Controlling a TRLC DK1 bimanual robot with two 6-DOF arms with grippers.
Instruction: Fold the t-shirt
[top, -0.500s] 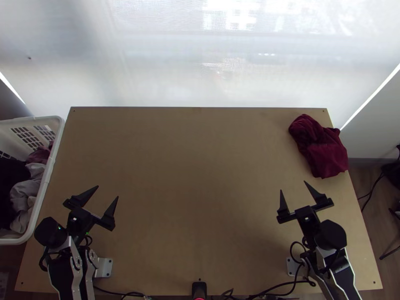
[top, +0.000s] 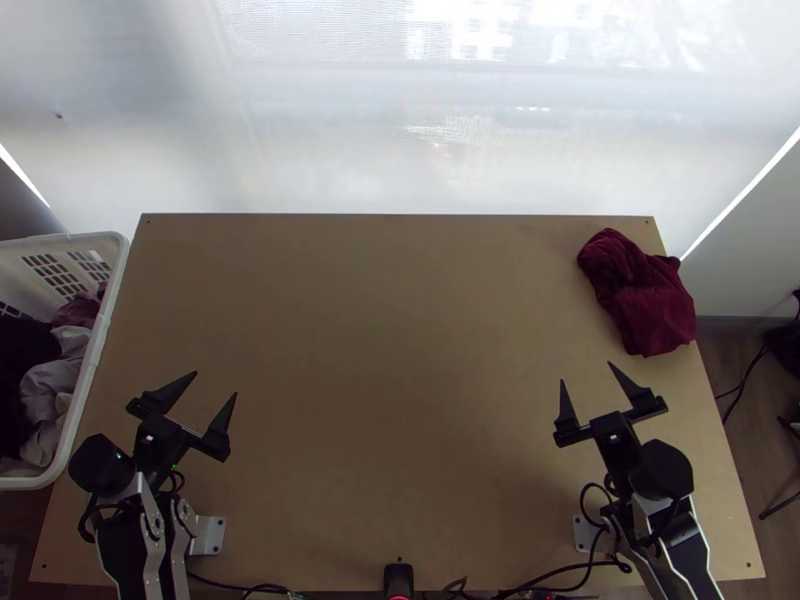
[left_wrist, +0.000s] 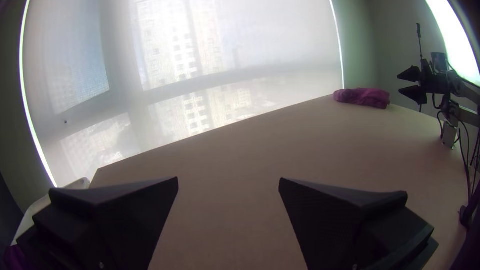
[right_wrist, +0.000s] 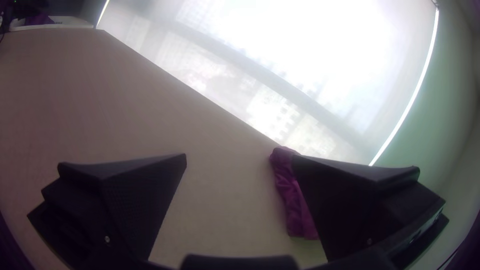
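T-shirt (top: 645, 300), dark red and bunched, is what we are seeing at the upper right of the frame in the top view, where it is lying on the light wooden table (top: 390, 300) and covering part of its right edge. Its folds are overlapping so much that we cannot be telling sleeves from hem. At the lower left of that frame, our left gripper (top: 216, 383) is standing wide, its two flat black fingers well apart and nothing sitting between them; it is pointing up the frame, well away from the cloth. At the lower right, our right gripper (top: 586, 372) is standing just as wide, also holding nothing, and it is pointing up the frame near the t-shirt's lower end without touching it. In the right wrist view we are looking past a finger that is hiding part of the cloth, while in the left wrist view the same red bundle is lying far off by the table's corner. Along the left side of the top view, a white plastic basket (top: 98, 355) is standing beside the table, and grey cloth (top: 48, 390), black cloth (top: 25, 350) and some maroon cloth (top: 76, 312) are lying in it. Across the upper part, a pale translucent blind (top: 380, 130) is letting daylight through.
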